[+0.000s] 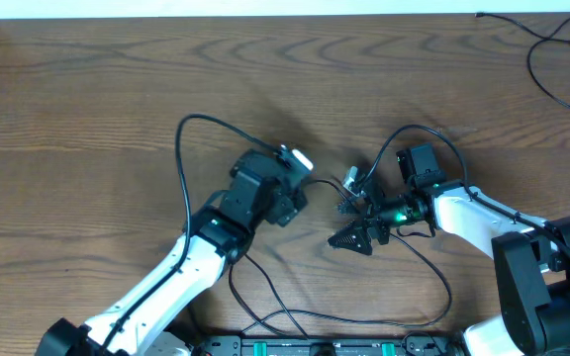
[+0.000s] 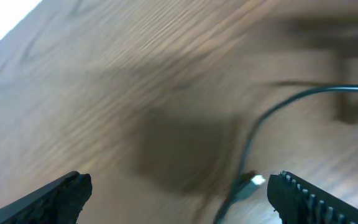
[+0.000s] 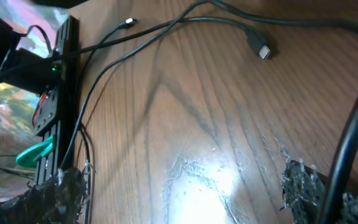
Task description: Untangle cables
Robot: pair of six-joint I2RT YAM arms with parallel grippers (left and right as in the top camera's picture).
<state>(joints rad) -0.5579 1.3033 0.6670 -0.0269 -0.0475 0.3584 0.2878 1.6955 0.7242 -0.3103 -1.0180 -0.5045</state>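
Note:
A thin black cable (image 1: 327, 184) with a small plug lies on the wooden table between my two grippers. In the left wrist view the cable (image 2: 260, 124) curves down to a silver-tipped plug (image 2: 253, 182) just inside the right finger. My left gripper (image 2: 179, 199) is open and empty; in the overhead view it (image 1: 300, 198) sits at mid-table. My right gripper (image 3: 179, 199) is open and empty above bare wood; in the overhead view it (image 1: 356, 240) is right of the left one. Beyond it lie black cables (image 3: 185, 22) with a plug (image 3: 263, 50). Another black cable (image 1: 537, 74) lies at the far right corner.
Thicker black arm wires loop above each gripper (image 1: 181, 148) (image 1: 419, 129). More thin black cords trail toward the front edge (image 1: 265, 307). A black base rail with green parts (image 1: 315, 346) runs along the front; it also shows in the right wrist view (image 3: 61, 74).

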